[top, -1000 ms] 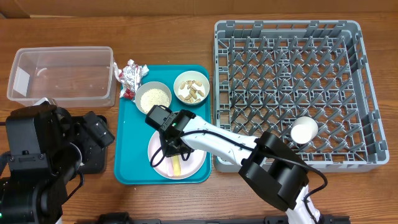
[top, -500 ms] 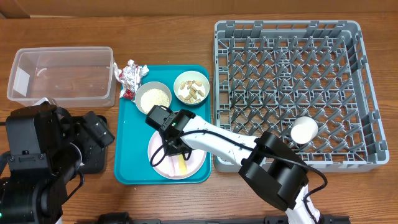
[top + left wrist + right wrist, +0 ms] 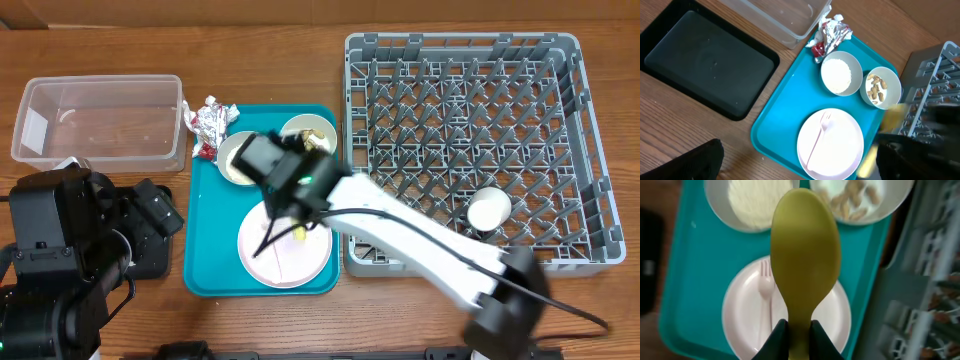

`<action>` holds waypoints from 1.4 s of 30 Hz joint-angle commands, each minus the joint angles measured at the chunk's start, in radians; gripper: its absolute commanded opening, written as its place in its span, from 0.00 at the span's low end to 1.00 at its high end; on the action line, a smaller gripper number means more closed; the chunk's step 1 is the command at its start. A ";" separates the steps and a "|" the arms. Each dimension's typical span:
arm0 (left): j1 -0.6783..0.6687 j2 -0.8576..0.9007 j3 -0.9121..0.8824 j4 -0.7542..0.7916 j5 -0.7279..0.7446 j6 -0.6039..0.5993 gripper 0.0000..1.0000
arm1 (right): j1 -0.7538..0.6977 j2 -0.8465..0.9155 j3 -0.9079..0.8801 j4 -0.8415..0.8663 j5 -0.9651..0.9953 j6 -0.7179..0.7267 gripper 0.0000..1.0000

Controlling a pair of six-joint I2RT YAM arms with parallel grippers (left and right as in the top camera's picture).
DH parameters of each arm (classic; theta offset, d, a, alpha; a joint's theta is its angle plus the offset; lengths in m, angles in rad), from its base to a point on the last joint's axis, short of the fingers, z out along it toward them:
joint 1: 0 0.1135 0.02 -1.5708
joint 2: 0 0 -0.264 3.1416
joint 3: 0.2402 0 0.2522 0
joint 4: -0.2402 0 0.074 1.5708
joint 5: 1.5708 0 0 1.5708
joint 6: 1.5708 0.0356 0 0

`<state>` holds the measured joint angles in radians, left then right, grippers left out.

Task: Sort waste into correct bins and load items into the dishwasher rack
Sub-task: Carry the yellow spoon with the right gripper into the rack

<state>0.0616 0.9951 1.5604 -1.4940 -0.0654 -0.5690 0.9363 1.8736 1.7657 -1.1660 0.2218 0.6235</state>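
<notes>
While the right end effector [image 3: 800,330] pinches the stem of the thin olive-yellow plastic spoon [image 3: 805,255] between its pressed fingers, the spoon's bowl hangs above the large teal rectangular serving tray [image 3: 785,110], over the far rim of the round white plate [image 3: 845,145] that fills the tray's near half. The overhead view shows this arm blurred. A slim pale pink plastic fork [image 3: 816,142] lies on that plate.

At the tray's far edge two small round white bowls sit side by side. The left bowl [image 3: 824,65] holds white rice grains [image 3: 840,76]. The right bowl [image 3: 894,90] holds tan nut-like scraps [image 3: 875,90].

The crumpled silver foil wrapper with red bits [image 3: 829,36] straddles the tray's far left corner. The clear plastic rectangular tub [image 3: 110,125] stands on the wooden worktop [image 3: 270,60] just beyond that corner. The shallow black rectangular tray [image 3: 705,60] lies to the teal tray's left, with a strip of wood between them.

The large square grey plastic rack [image 3: 460,40] sits just beside the tray's right edge. The small white cup [image 3: 489,210] rests among its pegs, well off to the tray's right.

The left end effector [image 3: 160,212] hovers over the black tray, left of the teal tray, fingers spread wide with nothing between them.
</notes>
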 commanded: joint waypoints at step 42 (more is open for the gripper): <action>0.005 0.000 0.006 0.002 -0.020 0.016 1.00 | -0.084 -0.064 -0.196 0.174 -0.267 -0.100 0.46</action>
<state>0.0616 0.9951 1.5604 -1.4940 -0.0654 -0.5690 0.8143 1.8244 1.6157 -1.0115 -0.0269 0.4278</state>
